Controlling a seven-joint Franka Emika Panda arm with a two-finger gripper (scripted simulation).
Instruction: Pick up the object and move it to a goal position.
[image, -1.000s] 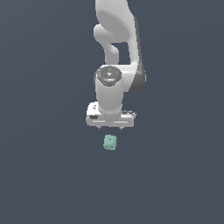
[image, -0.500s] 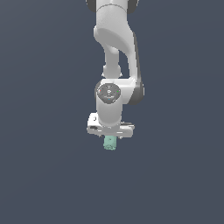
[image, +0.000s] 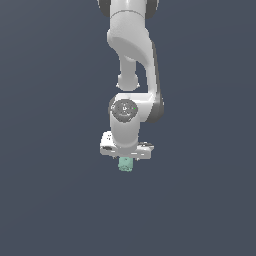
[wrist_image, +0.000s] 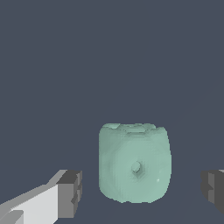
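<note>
Spread wide: end effector (wrist_image: 142, 188), fingers either side of the mint-green object (wrist_image: 134, 162), apparently directly beneath and untouched. No clear long axis; blocky, near-square.

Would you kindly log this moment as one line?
claw: open, astride object | object: mint-green, ungrasped, gaps both sides | phase: pre-grasp

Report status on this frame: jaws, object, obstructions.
Gripper open, jaws either side of the object, gaps visible both sides. Mint-green object sits between them, not yet gripped. Nothing else in view around it.
</note>
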